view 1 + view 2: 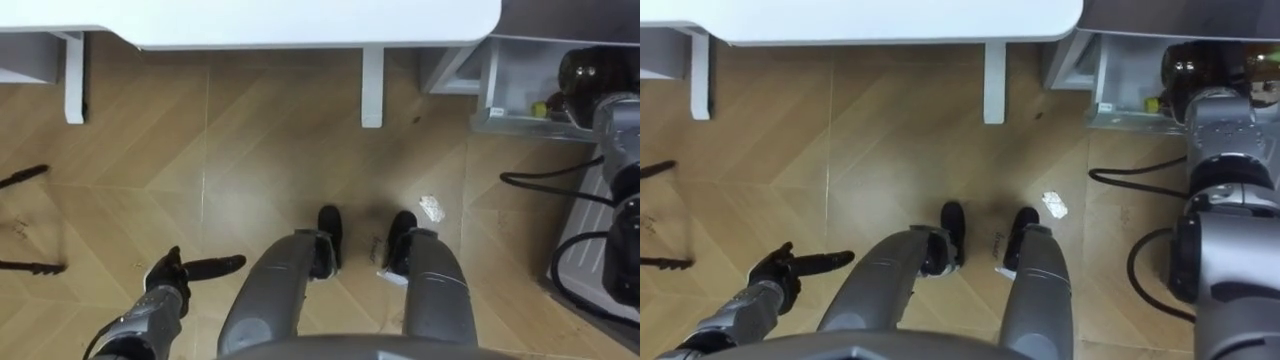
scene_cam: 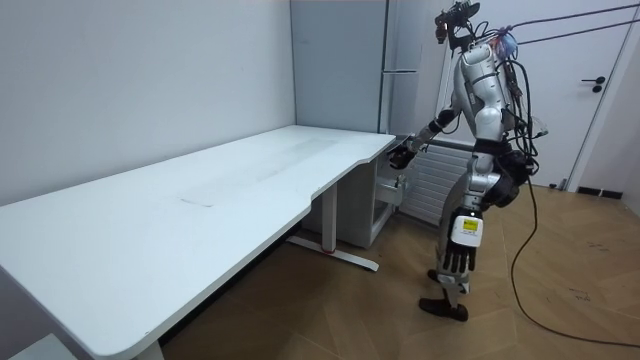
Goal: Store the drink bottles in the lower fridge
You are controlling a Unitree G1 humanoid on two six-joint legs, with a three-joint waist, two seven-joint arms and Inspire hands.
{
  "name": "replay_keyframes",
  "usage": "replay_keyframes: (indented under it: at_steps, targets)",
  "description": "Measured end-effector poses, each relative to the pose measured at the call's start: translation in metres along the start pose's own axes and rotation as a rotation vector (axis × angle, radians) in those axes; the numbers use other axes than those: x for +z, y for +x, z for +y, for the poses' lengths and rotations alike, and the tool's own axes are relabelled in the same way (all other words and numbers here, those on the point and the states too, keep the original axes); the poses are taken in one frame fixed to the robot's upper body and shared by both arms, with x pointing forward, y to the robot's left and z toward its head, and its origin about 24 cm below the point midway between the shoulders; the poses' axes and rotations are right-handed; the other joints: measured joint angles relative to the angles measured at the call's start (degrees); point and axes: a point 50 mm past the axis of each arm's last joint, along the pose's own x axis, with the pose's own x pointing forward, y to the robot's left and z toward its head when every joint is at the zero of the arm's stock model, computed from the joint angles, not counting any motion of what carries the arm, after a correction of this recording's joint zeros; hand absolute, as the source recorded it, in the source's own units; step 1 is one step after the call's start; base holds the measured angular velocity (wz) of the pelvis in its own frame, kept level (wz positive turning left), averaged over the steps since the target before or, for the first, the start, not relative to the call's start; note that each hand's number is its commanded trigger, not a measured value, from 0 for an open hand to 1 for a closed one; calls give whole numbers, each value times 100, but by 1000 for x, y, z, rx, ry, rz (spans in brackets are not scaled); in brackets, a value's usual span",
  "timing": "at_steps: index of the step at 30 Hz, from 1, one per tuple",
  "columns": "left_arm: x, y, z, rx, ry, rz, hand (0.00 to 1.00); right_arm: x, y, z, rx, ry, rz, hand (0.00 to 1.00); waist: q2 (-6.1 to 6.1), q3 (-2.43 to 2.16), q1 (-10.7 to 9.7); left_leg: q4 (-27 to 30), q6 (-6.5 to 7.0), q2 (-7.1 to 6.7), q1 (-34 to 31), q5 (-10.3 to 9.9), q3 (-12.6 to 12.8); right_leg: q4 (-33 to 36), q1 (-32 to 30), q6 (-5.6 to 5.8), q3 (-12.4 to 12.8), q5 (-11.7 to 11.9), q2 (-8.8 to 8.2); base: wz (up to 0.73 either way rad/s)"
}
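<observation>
Dark drink (image 1: 1185, 62) sits at the open lower fridge (image 1: 495, 95), right hand (image 2: 400, 155) reaching in at it, grip impossible to tell. Left hand (image 1: 172, 275) hangs well off from the fridge, fingers straight.

Left robot hand (image 1: 777, 271) over wooden floor (image 1: 890, 150)

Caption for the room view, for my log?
Robot beside the white desk, right hand out toward the fridge, left hand hanging low.

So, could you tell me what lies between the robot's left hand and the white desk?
Only bare wooden floor, as the left eye view shows, between the left hand and the white desk.
</observation>
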Motion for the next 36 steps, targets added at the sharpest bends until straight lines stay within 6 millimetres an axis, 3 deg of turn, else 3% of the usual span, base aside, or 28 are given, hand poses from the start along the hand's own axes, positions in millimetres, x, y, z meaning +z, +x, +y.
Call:
replay_keyframes:
  at_steps: [14,15,16,24,36]
  targets:
    - [5,0,-1,-17,27,-28,0,1,0,0,-3,-2,-1,0,-15,7,-36,3,3,14,32,2,18,-3,42,1,-14,-1,-1,0]
    - [5,0,-1,-19,27,-28,0,0,0,-1,-8,-2,-1,55,-15,7,-35,-1,3,16,54,2,17,-12,66,1,-21,-1,-1,0]
    - [5,0,-1,-19,28,-28,0,0,0,-2,-12,-2,-1,100,-16,8,-35,-8,3,16,66,2,17,-19,79,1,-26,-1,-1,0]
    - [2,-1,-4,-33,60,-21,0,0,1,-8,-30,-7,-1,100,-48,28,-14,-50,4,94,180,1,205,-49,179,0,-34,-1,9,0]
    - [2,-1,-4,-70,63,-17,0,0,2,-16,-69,-14,-1,100,-44,23,5,-60,3,150,155,1,211,-133,202,-29,-105,20,48,0]
